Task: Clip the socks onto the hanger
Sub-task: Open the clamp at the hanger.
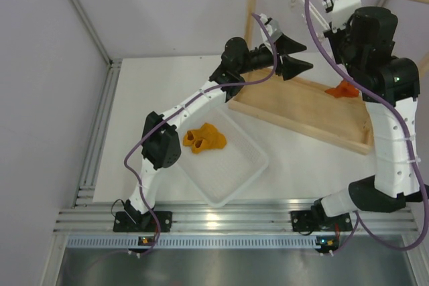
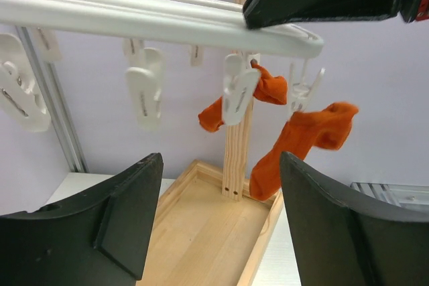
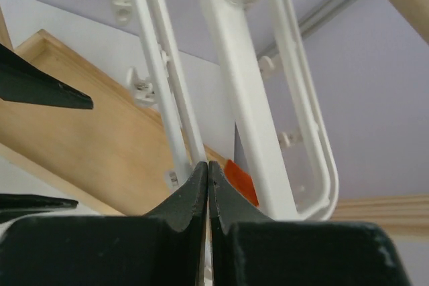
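Socks (image 2: 305, 140) — red-orange pair on hanger (image 2: 167, 28) clips (image 2: 236, 92), yellow-orange pair in tray (image 1: 249, 165) — left claw (image 1: 303, 56) agape, right claw (image 3: 208, 165) closed

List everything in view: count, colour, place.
white table: one, under everything.
pale wooden rack with boxed base: one, far right of the table.
white barred plastic hanger: one, hooked over the rack's top bar.
white shallow plastic tray: one, on the table, near centre.
red-orange soft fabric socks: two, clipped on the hanger.
yellow-orange soft fabric socks: two, bunched in the tray.
left gripper: black, open, beside the hanger's clips.
right gripper: black, shut, at the hanger's bars.
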Robot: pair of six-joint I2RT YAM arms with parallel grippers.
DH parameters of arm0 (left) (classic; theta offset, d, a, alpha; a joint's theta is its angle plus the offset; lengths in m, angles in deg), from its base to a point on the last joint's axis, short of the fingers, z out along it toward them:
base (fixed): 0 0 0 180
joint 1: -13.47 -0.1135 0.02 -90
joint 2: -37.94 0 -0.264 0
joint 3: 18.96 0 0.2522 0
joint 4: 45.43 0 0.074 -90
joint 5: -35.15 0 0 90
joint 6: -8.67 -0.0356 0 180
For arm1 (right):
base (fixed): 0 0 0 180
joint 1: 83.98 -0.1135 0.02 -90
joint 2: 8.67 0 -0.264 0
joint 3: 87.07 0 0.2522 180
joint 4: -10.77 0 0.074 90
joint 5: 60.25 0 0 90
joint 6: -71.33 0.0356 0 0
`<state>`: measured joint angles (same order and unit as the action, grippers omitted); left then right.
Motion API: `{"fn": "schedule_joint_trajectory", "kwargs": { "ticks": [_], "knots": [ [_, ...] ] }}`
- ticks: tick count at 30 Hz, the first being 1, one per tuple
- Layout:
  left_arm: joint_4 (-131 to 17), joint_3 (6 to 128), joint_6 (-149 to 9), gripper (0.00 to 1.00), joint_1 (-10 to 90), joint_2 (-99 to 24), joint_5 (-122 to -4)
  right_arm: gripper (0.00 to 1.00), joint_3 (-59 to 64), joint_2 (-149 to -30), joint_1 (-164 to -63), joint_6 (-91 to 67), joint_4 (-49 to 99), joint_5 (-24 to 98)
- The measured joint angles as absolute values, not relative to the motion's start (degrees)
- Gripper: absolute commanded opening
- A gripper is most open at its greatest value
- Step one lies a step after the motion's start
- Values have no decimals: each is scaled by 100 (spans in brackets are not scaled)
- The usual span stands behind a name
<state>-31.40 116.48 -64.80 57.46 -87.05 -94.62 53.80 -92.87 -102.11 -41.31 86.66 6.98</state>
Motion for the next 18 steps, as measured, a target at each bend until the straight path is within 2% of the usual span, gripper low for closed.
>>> {"fn": "schedule_joint_trajectory", "kwargs": {
  "ticks": [9, 12, 16, 18],
  "knots": [
    [-3166, 11699, -6502, 76, 5744, -8705, -9436, 1, 5041, -8702, -10058, -4415, 8430, 239],
    [-3184, 11742, -6506, 76, 5744, -8705, -9420, 11, 4921, -8588, -10012, -4406, 8259, 263],
    [-3184, 11764, -6506, 76, 5744, -8707, -9418, 30, 4700, -8404, -9993, -4316, 8052, 482],
    [-3184, 11769, -6504, 76, 5744, -8707, -9418, 33, 4435, -8221, -9982, -4249, 7881, 650]
  ]
}}
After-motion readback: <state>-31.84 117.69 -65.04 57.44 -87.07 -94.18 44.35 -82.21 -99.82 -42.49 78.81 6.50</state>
